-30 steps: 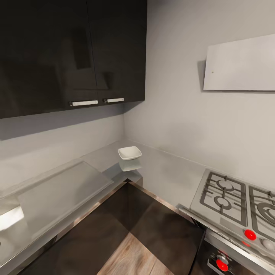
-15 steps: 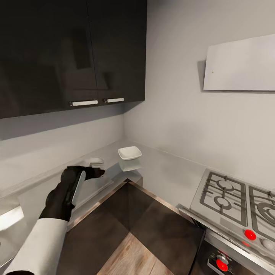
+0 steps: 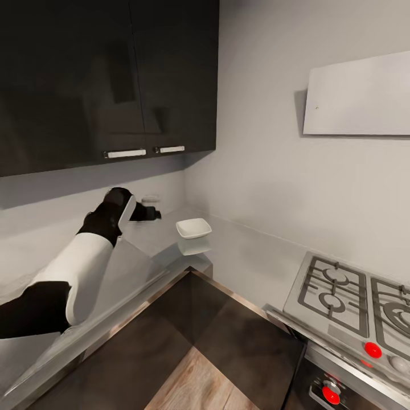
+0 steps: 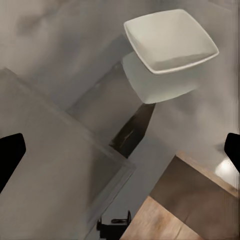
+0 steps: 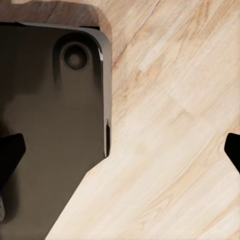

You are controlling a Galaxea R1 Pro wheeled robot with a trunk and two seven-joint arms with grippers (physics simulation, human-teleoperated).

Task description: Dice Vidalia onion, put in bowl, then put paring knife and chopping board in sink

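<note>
The right gripper (image 5: 120,145) hangs with its fingers spread wide over the wooden floor (image 5: 175,125). Farther off, the left gripper (image 3: 149,213), fingers apart and empty, hovers above the countertop (image 3: 245,256) near the white bowl (image 3: 193,228) in the corner.

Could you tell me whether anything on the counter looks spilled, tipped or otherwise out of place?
Nothing stands out. The white bowl sits upright and looks empty on the grey countertop near the corner, with no spill around it. The left gripper hangs open above the counter beside the bowl, holding nothing.
</note>
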